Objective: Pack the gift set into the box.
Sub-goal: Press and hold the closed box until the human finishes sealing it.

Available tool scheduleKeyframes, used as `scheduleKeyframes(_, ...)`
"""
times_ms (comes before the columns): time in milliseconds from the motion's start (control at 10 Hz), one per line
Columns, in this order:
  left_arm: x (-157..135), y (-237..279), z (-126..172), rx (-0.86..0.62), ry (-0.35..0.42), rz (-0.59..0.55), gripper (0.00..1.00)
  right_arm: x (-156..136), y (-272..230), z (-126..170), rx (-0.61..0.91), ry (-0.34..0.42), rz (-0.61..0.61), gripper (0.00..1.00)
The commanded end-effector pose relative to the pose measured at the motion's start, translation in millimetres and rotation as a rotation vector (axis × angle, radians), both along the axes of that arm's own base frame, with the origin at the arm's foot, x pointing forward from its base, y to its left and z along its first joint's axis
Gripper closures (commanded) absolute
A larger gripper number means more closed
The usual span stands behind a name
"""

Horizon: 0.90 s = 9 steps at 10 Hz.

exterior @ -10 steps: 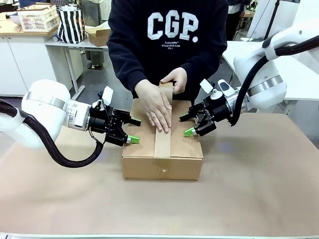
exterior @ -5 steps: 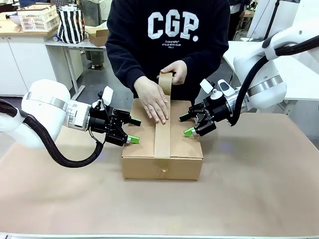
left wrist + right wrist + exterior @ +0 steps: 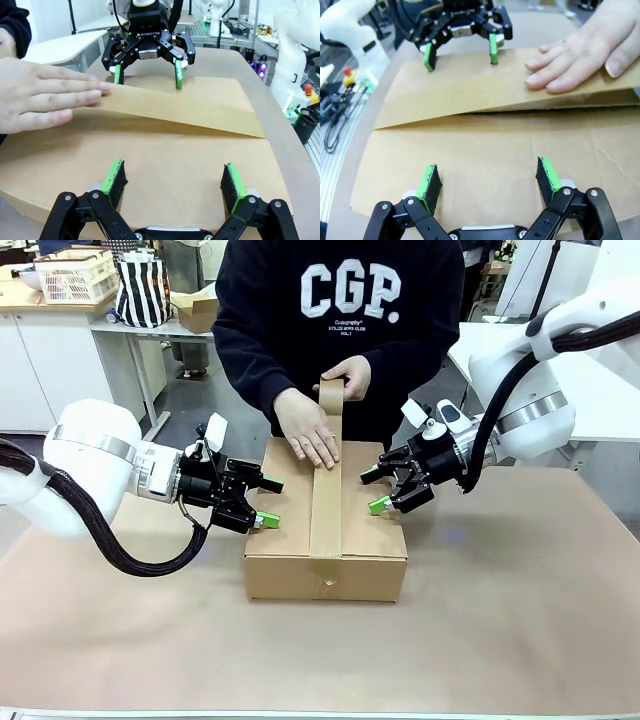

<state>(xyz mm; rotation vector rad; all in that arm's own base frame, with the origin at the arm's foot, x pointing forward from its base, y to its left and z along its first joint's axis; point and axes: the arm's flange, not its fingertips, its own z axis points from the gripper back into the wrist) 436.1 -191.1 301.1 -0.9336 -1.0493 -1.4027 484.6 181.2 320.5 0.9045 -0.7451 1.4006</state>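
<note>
The box point(image 3: 325, 540) stands mid-table with its top flaps shut; the gift set is hidden. A person presses one hand point(image 3: 308, 432) flat on a strip of brown tape point(image 3: 326, 510) along the top seam. The other hand holds the tape roll point(image 3: 333, 392) at the far edge. My left gripper point(image 3: 270, 501) is open over the box top's left edge, nothing between its fingers. My right gripper point(image 3: 373, 490) is open over the right edge. The left wrist view has my left gripper point(image 3: 175, 182), the tape point(image 3: 190, 107) and the hand point(image 3: 45, 100). The right wrist view has my right gripper point(image 3: 487, 182).
Brown paper covers the table point(image 3: 520, 630), with free room in front of the box and to both sides. The person stands close behind the box. Far back left are a white basket point(image 3: 75, 275), a striped bag point(image 3: 140, 290) and a small carton point(image 3: 200, 310).
The person's flat hand slid back along the tape toward the box's far edge, and the roll lifted a little. Both grippers stayed where they were.
</note>
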Motion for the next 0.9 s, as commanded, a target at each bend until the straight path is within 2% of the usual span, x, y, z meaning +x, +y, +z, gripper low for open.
scheduleKeyframes(0, -2.2, 0.8, -3.4, 0.003, 0.001, 0.0, 0.0, -0.9, -1.4, -5.7, -0.011, 0.007, -0.005, 0.0)
scheduleKeyframes(800, -2.2, 0.8, -3.4, 0.003, 0.001, 0.0, 0.0, -0.9, -1.4, -5.7, -0.011, 0.007, -0.005, 0.0)
